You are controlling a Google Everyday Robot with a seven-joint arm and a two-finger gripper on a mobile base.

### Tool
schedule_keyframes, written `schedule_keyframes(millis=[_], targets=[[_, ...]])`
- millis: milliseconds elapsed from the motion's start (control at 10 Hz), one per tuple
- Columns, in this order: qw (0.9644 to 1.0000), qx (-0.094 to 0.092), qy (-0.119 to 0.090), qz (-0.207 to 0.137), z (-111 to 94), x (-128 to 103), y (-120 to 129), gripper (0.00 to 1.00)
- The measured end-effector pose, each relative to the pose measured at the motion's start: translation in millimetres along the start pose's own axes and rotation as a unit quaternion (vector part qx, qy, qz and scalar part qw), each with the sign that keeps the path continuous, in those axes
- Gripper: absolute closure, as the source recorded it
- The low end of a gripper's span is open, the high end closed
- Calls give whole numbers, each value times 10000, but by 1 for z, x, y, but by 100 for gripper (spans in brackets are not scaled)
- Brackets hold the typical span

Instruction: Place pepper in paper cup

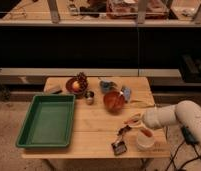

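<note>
Tapering orange-red pepper [146, 132] in gripper [139, 123] over round white paper cup [145, 140].

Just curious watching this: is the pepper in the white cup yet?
Not fully: the gripper holds the pepper slanting down over the paper cup.

Gripper [136, 121] above paper cup [145, 140]; brush [121, 141] just beside; left tabletop [94, 131] taken up by green tray.

Lab: gripper [135, 120] over cluttered wooden table [94, 125].
</note>
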Motion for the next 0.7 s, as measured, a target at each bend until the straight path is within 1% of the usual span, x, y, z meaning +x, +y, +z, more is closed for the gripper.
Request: schedule_keyframes(millis=[200,300,400,500,700], targets=[[10000,45,1,-27,0,-1,1,86],[10000,60,-7,-32,0,-2,1,81],[10000,68,-18,-24,0,-2,0,73],[10000,82,-35,-24,-2,-1,-1,61],[9999,88,-46,-33,-4,0,-3,43]])
